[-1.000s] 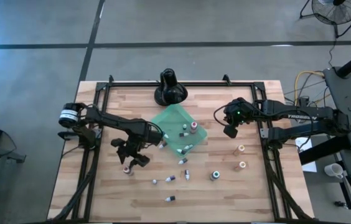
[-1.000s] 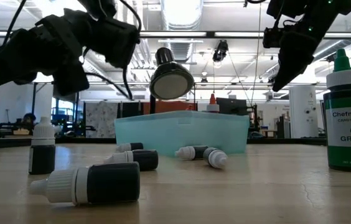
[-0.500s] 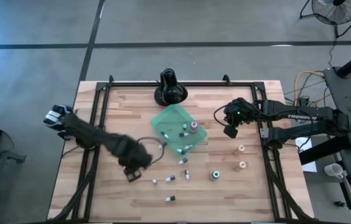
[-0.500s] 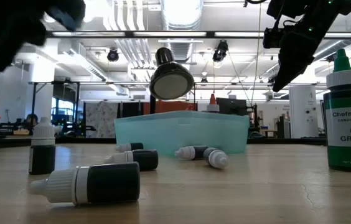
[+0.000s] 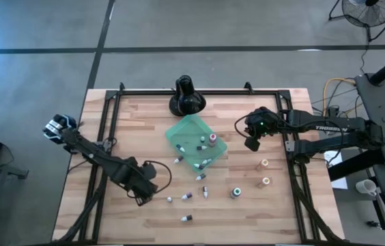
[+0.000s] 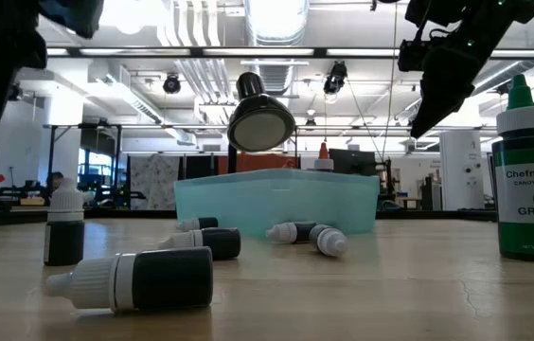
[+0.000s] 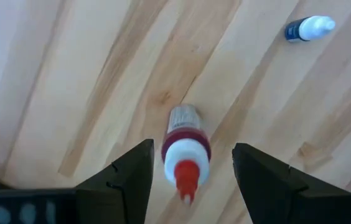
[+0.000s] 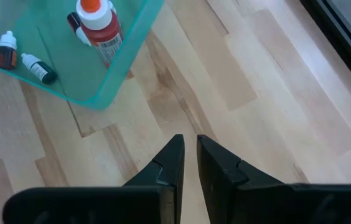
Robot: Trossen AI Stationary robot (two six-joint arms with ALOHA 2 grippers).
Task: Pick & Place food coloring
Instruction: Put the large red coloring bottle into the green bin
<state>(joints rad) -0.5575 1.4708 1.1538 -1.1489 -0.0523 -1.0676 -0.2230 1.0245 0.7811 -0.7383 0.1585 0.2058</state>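
Observation:
A red-tipped, white-capped food coloring bottle [image 7: 185,146] stands upright on the wood. My left gripper [image 7: 192,148] hangs open above it, pointing straight down, one finger on either side and clear of it; in the high view that gripper [image 5: 141,190] is at the near left. A blue bottle [image 7: 309,28] stands nearby. My right gripper [image 5: 252,141] hovers shut just right of the teal tray [image 5: 179,133]. The tray holds an orange-capped red bottle [image 8: 98,28] and small ones [image 8: 38,68].
Loose bottles lie near the front [image 5: 186,196] [image 5: 205,192] [image 5: 186,219]. A green bottle [image 5: 235,193] and two orange ones [image 5: 264,164] [image 5: 266,181] stand at the right. A black stand [image 5: 187,96] sits behind the tray. Black frame rails [image 5: 104,171] line both sides.
My left gripper has stayed about where it was, left of and in front of the tray, and risen a little. It has rolled about and now points straight down over the red-tipped bottle. It has stayed open. No bottle has moved.

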